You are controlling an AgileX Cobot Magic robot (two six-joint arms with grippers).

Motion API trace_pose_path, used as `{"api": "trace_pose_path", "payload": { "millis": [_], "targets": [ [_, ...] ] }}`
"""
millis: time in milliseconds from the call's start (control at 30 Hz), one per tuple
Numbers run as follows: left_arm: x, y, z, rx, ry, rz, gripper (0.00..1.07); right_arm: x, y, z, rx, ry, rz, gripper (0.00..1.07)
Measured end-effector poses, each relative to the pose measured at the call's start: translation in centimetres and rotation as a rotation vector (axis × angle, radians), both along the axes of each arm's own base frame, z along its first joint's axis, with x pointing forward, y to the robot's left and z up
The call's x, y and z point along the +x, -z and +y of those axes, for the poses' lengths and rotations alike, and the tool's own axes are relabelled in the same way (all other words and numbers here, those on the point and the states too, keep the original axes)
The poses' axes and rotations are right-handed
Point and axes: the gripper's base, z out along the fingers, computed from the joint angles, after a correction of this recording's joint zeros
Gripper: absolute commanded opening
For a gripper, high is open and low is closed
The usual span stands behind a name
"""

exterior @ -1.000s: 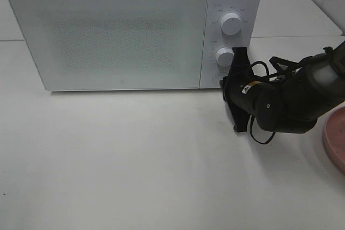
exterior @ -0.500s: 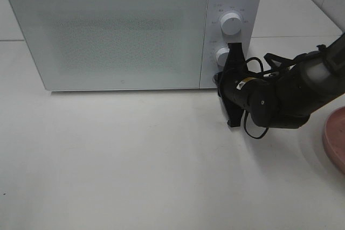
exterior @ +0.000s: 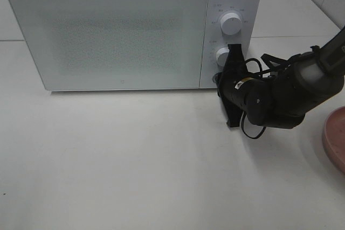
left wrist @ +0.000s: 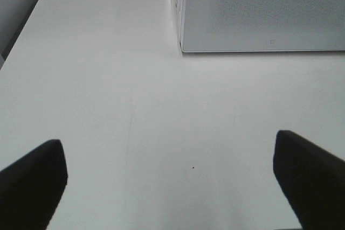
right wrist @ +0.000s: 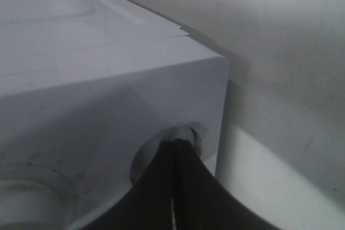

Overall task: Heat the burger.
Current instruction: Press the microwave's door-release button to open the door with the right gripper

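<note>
The burger is out of view. The white microwave (exterior: pixel 118 36) stands at the back with its door closed. My right gripper (exterior: pixel 220 79) is shut with nothing in it. Its tips are at the round button (right wrist: pixel 190 132) in the bottom corner of the control panel, below the lower knob (exterior: pixel 223 56). The right wrist view shows the closed fingertips (right wrist: pixel 171 152) in the button's recess. My left gripper (left wrist: pixel 172 179) is open and empty above bare table in front of the microwave's left corner (left wrist: pixel 259 9); it does not show in the exterior view.
The upper knob (exterior: pixel 232 23) sits above the lower one on the panel. A pink plate (exterior: pixel 335 138) is cut off at the right edge of the white table (exterior: pixel 135 160). The right arm's cables hang between plate and microwave.
My right gripper has moved left and toward the microwave, bringing its closed tips to the button under the lower knob. The door stays closed.
</note>
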Motion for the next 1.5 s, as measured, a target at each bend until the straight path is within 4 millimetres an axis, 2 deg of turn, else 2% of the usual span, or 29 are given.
{"api": "trace_pose_path", "payload": {
  "millis": [300,967,1500],
  "targets": [
    [0.0,0.0,0.0,0.0,0.0,0.0,0.98,1.0,0.2,0.5,0.024,0.031,-0.003,0.0],
    [0.0,0.0,0.0,0.0,0.0,0.0,0.98,1.1,0.4,0.8,0.009,0.047,0.008,0.0],
    [0.0,0.0,0.0,0.0,0.0,0.0,0.98,-0.2,-0.2,0.1,-0.032,-0.048,0.001,0.0]
  ]
}}
